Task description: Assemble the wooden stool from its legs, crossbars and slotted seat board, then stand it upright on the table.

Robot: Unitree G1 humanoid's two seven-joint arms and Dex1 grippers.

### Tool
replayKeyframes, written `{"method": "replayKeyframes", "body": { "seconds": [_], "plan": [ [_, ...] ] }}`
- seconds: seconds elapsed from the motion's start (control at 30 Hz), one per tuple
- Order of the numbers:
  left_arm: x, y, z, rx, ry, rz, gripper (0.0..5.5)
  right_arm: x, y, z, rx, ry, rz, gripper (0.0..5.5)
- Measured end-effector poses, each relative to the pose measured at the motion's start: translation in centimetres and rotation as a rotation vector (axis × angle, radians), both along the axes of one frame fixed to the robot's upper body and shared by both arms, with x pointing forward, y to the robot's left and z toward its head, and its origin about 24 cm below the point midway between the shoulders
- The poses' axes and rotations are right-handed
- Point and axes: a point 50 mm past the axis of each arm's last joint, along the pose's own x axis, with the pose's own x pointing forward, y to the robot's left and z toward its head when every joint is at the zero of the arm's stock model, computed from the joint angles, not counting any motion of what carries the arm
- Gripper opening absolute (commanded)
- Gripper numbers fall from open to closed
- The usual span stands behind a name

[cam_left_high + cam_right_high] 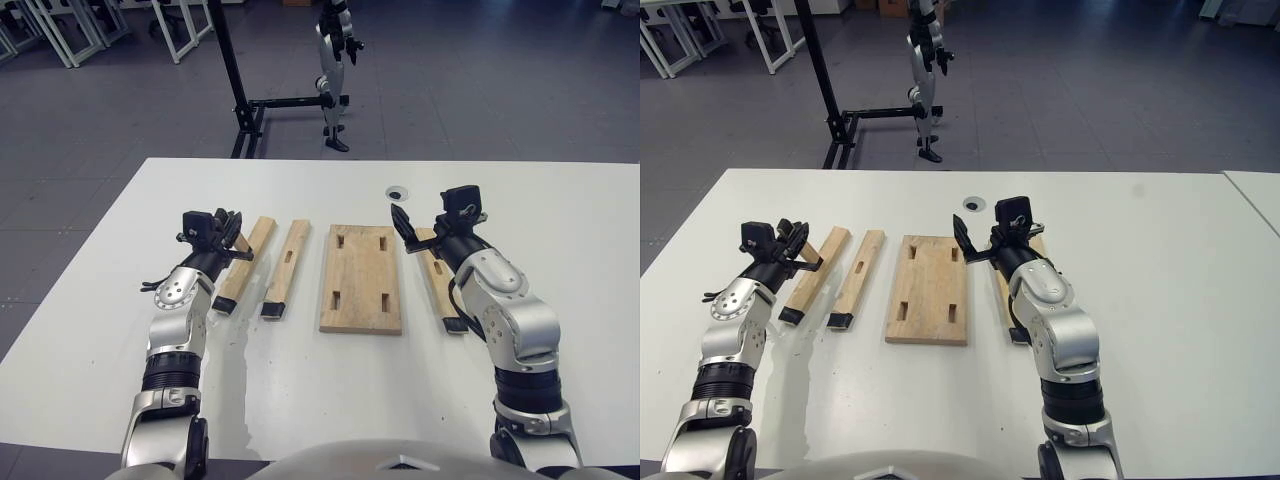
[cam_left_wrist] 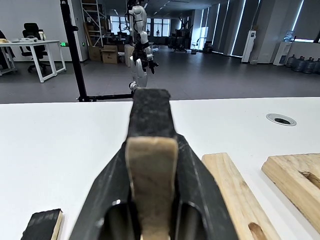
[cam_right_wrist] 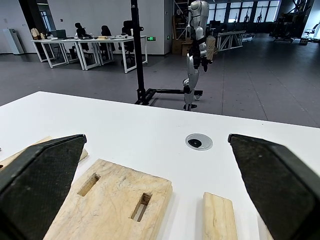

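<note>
Right now the slotted seat board (image 1: 360, 278) lies flat mid-table (image 1: 560, 230), slots up. The right gripper (image 1: 432, 222) hovers with fingers wide apart at the board's far right corner, over the far end of a right leg (image 1: 441, 285) lying beside the board. The left gripper (image 1: 222, 228) is clamped on a black-tipped wooden piece (image 2: 150, 175), just beside the outer leg (image 1: 245, 262); the inner leg (image 1: 285, 267) lies between it and the board

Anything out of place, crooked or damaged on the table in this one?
Nothing stands out. The seat board lies flat mid-table, with legs on its left and another leg on its right, none visibly broken. The left gripper is shut on a wooden piece; the right gripper is open.
</note>
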Motion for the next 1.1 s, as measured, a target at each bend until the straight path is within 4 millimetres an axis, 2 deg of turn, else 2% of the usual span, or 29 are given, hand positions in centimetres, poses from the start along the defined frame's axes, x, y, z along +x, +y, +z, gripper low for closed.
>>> {"method": "replayKeyframes", "body": {
  "seconds": [0.27, 0.4, 0.47, 0.57, 0.67, 0.83, 0.87, 0.97, 1.1],
  "plan": [
    [-0.2, -0.4, 0.7, -0.035, 0.035, -0.002, 0.42, 0.0, 0.0, 0.0, 0.0, 0.0, 0.0, 5.22],
    [-0.9, -2.4, 1.3, -0.084, 0.063, 0.036, 0.42, 0.0, 0.0, 0.0, -0.001, -0.001, -0.003, 5.22],
    [-1.5, -4.2, 1.5, -0.045, 0.081, 0.047, 0.42, 0.1, 0.0, 0.2, -0.002, -0.005, -0.004, 5.22],
    [-2.0, -5.2, 1.7, 0.004, 0.072, 0.097, 0.42, 0.1, 0.0, 0.2, -0.002, -0.006, -0.005, 5.22],
    [-2.3, -5.4, 1.6, 0.071, 0.057, 0.177, 0.42, 0.1, 0.0, 0.2, -0.002, -0.006, -0.006, 5.22],
    [-2.6, -4.2, 1.9, 0.101, 0.042, 0.293, 0.42, 0.1, 0.1, 0.2, -0.003, -0.006, -0.005, 5.22],
    [-2.6, -3.8, 1.9, 0.091, 0.042, 0.314, 0.79, 0.1, 0.1, 0.2, -0.004, -0.006, -0.004, 5.22],
    [-2.9, -2.9, 1.3, 0.016, 0.095, 0.361, 1.3, 0.1, 0.1, 0.2, -0.004, -0.006, -0.003, 5.22],
    [-2.2, -3.7, 2.6, -0.1, 0.067, 0.297, 1.94, 0.1, 0.2, 0.2, -0.006, -0.006, 0.001, 5.22]
  ]
}}
